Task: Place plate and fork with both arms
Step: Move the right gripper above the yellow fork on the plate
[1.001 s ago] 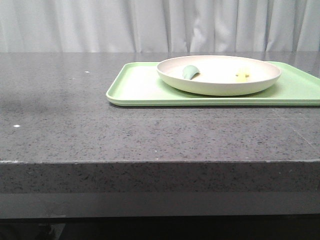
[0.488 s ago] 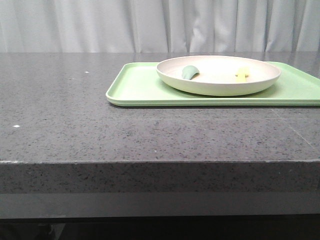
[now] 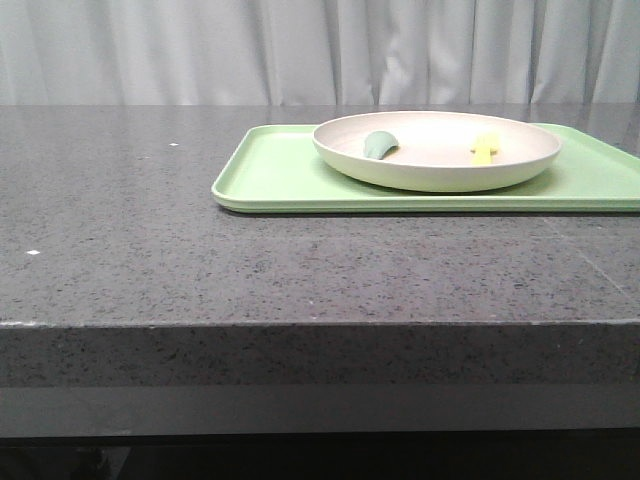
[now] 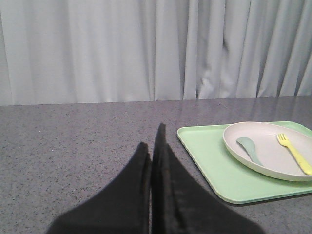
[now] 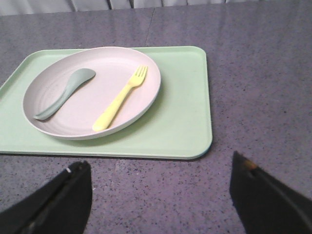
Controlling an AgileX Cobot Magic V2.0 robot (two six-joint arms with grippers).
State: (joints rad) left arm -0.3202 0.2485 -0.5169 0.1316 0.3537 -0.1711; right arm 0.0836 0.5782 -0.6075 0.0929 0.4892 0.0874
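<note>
**Mia:** Where is the plate [image 5: 92, 92]?

**Ben:** It sits on the green tray [image 5: 180, 122], and the tray lies flat on the gray table [image 3: 150, 260].

**Mia:** And the fork [image 5: 119, 100]?

**Ben:** The yellow fork lies inside the plate. A little green spoon [image 5: 63, 94] lies in there too, beside the fork but not touching it.

**Mia:** Is a claw holding anything?

**Ben:** No. The left claw [image 4: 152, 146] has its two black fingers pressed together with nothing between them. It is over the bare table, off to the side of the tray.

**Mia:** What about the other one?

**Ben:** The right claw [image 5: 161, 195] is spread wide apart and holds nothing. It is near the tray's edge, over the table.
</note>
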